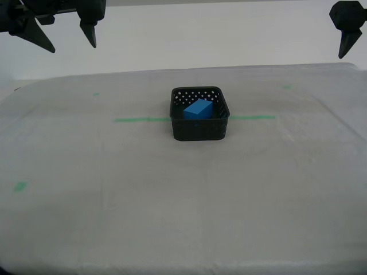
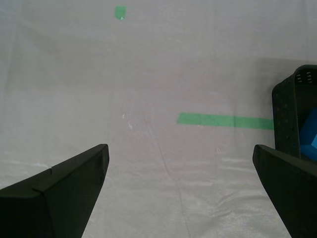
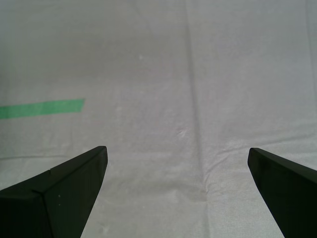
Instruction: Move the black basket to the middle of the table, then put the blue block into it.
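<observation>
The black basket [image 1: 199, 131] stands near the middle of the table [image 1: 172, 206], on the long green tape line [image 1: 140, 120]. Inside it the blue block [image 1: 198, 109] lies tilted, clear of the back wall. My second gripper [image 1: 64, 39] hangs open high at the exterior view's upper left, well clear of the basket. Its wrist view catches the basket's wall [image 2: 286, 116], a corner of the block [image 2: 311, 135] and nothing between the open fingers [image 2: 74, 183]. My first gripper [image 3: 177, 150] is open over bare cloth. One of its fingers [image 1: 346, 35] shows at the exterior view's upper right.
Small green tape bits [image 1: 20, 186] mark the cloth at the exterior view's left, with others [image 1: 96, 94] farther back. The tape line's end [image 3: 44, 107] lies ahead of my first gripper. The table's near edge runs along the exterior view's bottom.
</observation>
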`<state>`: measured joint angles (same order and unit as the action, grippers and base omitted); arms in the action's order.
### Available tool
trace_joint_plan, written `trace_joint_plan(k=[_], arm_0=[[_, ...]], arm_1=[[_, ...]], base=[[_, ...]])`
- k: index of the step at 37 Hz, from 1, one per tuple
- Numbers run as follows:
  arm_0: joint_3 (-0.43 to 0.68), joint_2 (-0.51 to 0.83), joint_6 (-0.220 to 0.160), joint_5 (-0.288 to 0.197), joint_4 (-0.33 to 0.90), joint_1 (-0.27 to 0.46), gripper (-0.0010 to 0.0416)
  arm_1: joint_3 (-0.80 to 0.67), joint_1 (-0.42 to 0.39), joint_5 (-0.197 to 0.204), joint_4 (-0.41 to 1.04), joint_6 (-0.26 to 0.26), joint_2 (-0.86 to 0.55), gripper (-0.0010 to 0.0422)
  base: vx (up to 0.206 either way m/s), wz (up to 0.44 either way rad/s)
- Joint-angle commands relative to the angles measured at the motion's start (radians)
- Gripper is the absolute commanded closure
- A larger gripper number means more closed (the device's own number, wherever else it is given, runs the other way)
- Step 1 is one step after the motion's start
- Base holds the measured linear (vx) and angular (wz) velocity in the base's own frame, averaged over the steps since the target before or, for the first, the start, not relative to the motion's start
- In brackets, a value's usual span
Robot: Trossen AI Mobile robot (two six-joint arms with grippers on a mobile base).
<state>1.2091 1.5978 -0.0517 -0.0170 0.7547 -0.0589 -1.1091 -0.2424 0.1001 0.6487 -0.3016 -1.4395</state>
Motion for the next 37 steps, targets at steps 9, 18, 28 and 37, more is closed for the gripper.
trace_joint_plan(k=[9, 18, 28, 37], arm_0=[[0.0, 0.0, 0.002, 0.0, 0.0, 0.001, 0.0007], [0.0, 0.0, 0.002, 0.0, 0.0, 0.001, 0.0007], [0.0, 0.0, 0.002, 0.0, 0.0, 0.001, 0.0007], [0.0, 0.0, 0.002, 0.0, 0.0, 0.001, 0.0007]], arm_1=[[-0.002, 0.0, 0.0, 0.0, 0.0, 0.0, 0.0012], [-0.002, 0.0, 0.0, 0.0, 0.0, 0.0, 0.0012], [-0.001, 0.0, 0.0, 0.0, 0.0, 0.0, 0.0012], [-0.001, 0.0, 0.0, 0.0, 0.0, 0.0, 0.0012]], base=[[0.0, 0.0], [0.0, 0.0], [0.0, 0.0], [0.0, 0.0]])
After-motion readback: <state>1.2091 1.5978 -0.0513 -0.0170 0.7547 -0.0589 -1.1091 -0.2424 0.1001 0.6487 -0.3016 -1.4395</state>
